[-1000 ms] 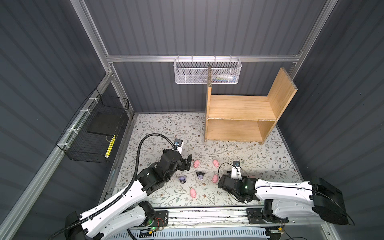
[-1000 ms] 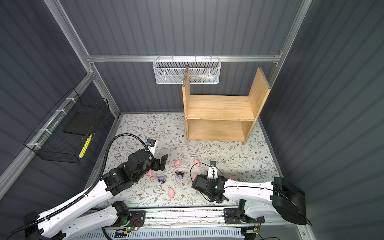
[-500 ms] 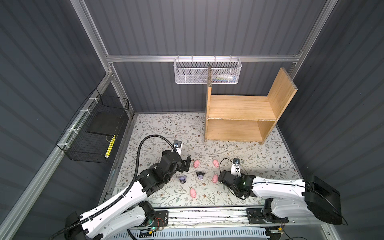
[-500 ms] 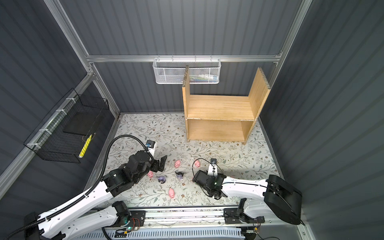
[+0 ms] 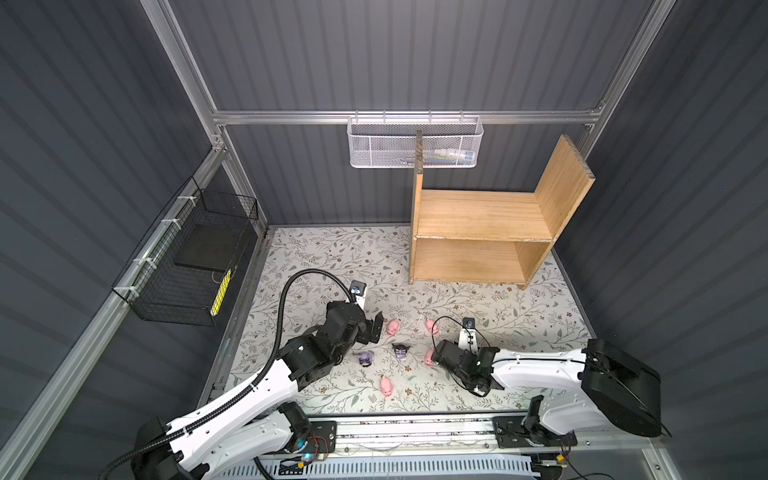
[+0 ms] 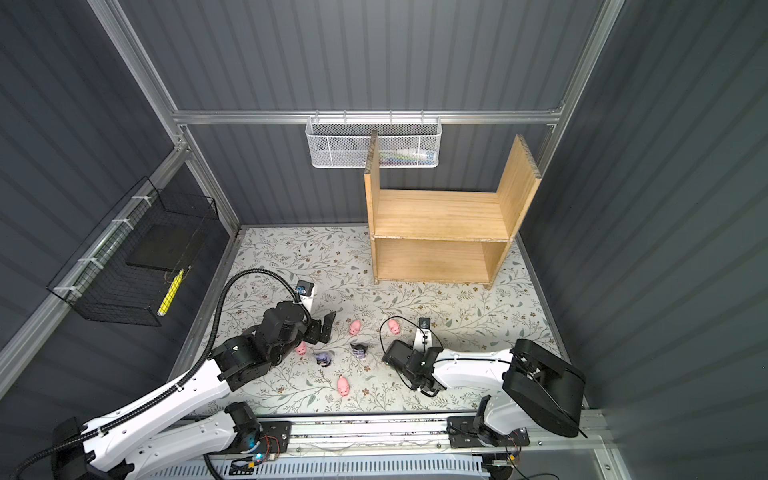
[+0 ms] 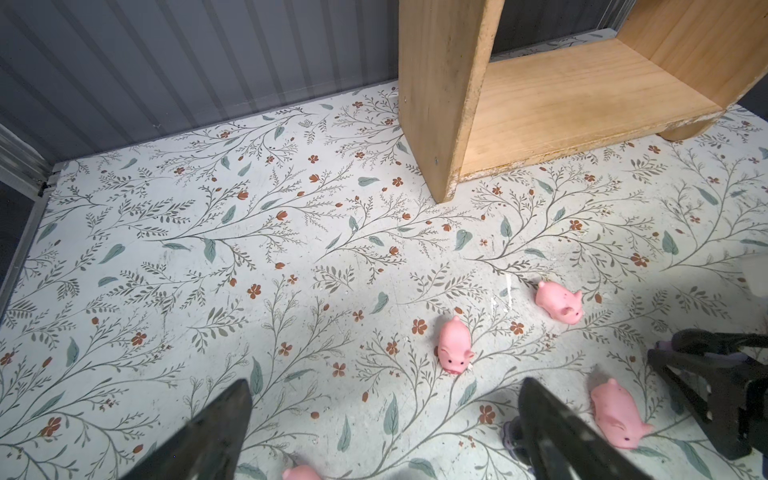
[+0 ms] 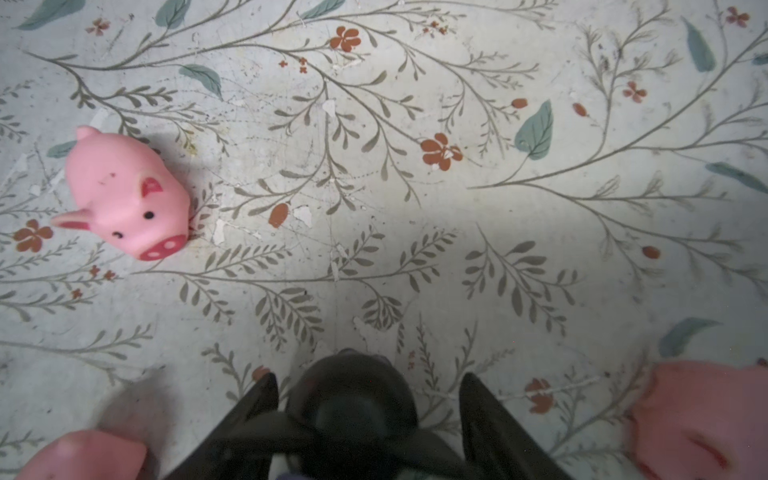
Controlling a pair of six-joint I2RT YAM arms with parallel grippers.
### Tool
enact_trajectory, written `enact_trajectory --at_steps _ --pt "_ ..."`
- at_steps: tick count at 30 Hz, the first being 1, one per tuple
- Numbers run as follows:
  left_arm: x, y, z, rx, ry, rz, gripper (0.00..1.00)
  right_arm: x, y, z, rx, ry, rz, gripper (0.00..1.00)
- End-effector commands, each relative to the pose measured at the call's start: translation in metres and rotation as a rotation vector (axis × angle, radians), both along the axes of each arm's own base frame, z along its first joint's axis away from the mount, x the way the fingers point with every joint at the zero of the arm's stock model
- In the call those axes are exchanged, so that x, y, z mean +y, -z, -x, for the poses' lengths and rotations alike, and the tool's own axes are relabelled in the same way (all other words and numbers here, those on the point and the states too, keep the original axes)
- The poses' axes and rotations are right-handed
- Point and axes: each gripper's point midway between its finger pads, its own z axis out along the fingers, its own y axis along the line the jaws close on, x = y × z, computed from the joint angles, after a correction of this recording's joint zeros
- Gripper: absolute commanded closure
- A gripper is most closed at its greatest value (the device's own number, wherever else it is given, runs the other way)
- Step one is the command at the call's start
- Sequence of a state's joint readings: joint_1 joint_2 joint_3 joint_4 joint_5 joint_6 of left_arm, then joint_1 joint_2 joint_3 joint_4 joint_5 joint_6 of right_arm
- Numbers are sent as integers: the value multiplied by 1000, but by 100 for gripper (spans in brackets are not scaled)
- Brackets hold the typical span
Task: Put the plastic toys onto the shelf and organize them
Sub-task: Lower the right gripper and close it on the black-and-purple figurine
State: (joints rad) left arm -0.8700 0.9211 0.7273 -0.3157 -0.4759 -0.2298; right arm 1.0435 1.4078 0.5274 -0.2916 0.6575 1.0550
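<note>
- Plastic toys [image 5: 392, 327] lie loose on the floral counter [image 5: 332, 257], clustered near the middle of its front edge. None shows on the shelf [image 5: 478, 216], which stands in the back right corner.
- The step in hand looks like an early pick: the right gripper [image 8: 369, 376] is set low over a dark-hooded figurine [image 8: 353, 399].
- Its jaws stand partly open, one on each side of that figurine. A sliver of counter shows between each jaw and the hood, so nothing is gripped yet.
- One pink pig [image 8: 124, 195] lies apart from those jaws, farther out on the counter.
- The left gripper [image 7: 384, 381] hovers above the counter with its jaws wide apart and empty. Another pig [image 7: 455, 347] lies just beyond them, on the shelf's side.
- The next move probably calls for closing squarely on the rounded hood, which could slip sideways. After that come a lift and a long carry to the back right corner.
</note>
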Motion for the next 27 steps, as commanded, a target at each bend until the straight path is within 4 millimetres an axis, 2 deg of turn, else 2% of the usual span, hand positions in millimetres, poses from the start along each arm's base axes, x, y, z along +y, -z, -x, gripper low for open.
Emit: enact_trajectory --at_steps 1,27 --pt "0 2 -1 -9 -4 -5 0 4 -3 -6 -13 17 -13 38" --pt "1 3 -1 -19 0 -18 0 5 2 -14 18 23 12 66"
